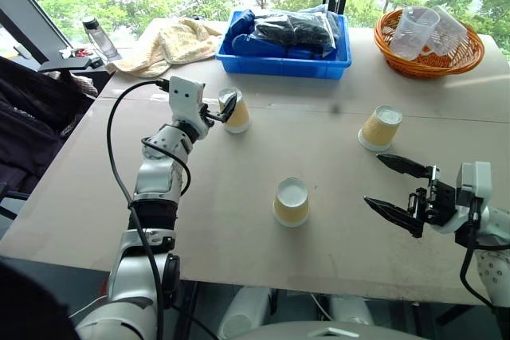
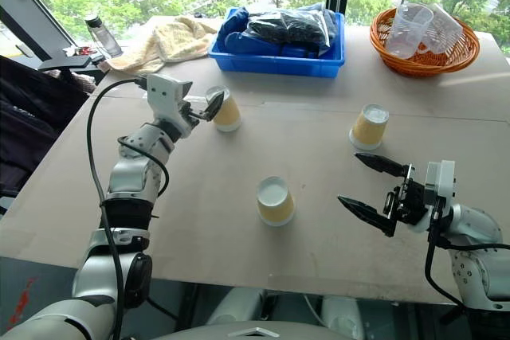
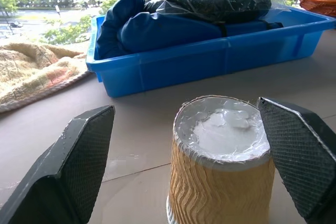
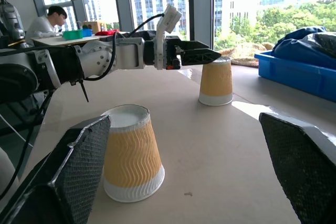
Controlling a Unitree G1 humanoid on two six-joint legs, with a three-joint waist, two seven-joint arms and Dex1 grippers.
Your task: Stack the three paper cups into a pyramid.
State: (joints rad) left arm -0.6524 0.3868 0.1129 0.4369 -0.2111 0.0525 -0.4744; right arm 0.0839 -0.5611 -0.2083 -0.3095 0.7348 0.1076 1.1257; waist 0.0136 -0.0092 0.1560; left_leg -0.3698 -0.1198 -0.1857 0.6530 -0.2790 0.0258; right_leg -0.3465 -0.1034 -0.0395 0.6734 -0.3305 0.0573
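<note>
Centre cup (image 1: pixel 292 201) inverted on counter (image 1: pixel 239 236), lower middle of frame; second cup (image 1: pixel 381 127) right of centre; third cup (image 1: pixel 235 111) upper left, between parted fingers of left gripper (image 1: pixel 225 107), unclamped. Right gripper (image 1: pixel 398 189) agape, lower right, empty. Cups light, thin-walled, crushable: grip mid-wall gently.

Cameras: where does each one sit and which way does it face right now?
Left eye view: on the head, looking forward and down over the tan table; both arms show.
Right eye view: its stereo twin, same scene.
Left wrist view: along the open left gripper, facing an upside-down yellow-tan paper cup and a blue plastic bin.
Right wrist view: along the open right gripper, facing another such cup and the left arm.
Shared: both wrist views show the left gripper's cup.
</note>
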